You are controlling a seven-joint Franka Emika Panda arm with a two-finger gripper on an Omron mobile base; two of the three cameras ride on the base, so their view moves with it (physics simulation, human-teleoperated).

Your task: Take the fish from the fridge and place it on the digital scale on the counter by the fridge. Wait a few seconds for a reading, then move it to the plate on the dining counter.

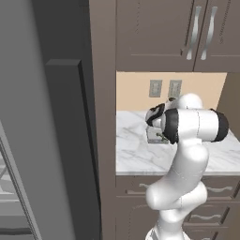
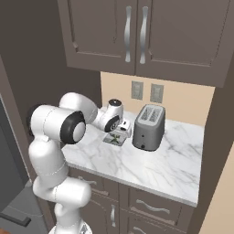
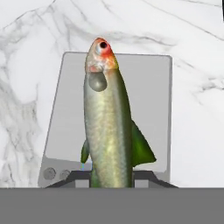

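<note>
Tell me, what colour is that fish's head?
The fish has a reddish-orange head and an olive-green, silvery body, clearest in the hand view.

Worktop (image 3: 192,87): white marble look, grey veins, smooth with slight sheen. Scale (image 3: 151,87): matt grey slab, darker rim, reads as plastic or brushed metal, can't tell which. Fish (image 3: 109,131): glossy, scaly olive-green skin with yellowish flecks, reddish head. Toaster (image 2: 148,127): silver brushed-metal look, dark slots. Cabinets (image 2: 183,32): matt brown wood-look panels, satin metal handles (image 2: 128,33). Fridge door (image 1: 28,117): flat matt grey. Arm (image 2: 50,151): glossy white plastic shell, dark joints.
</note>
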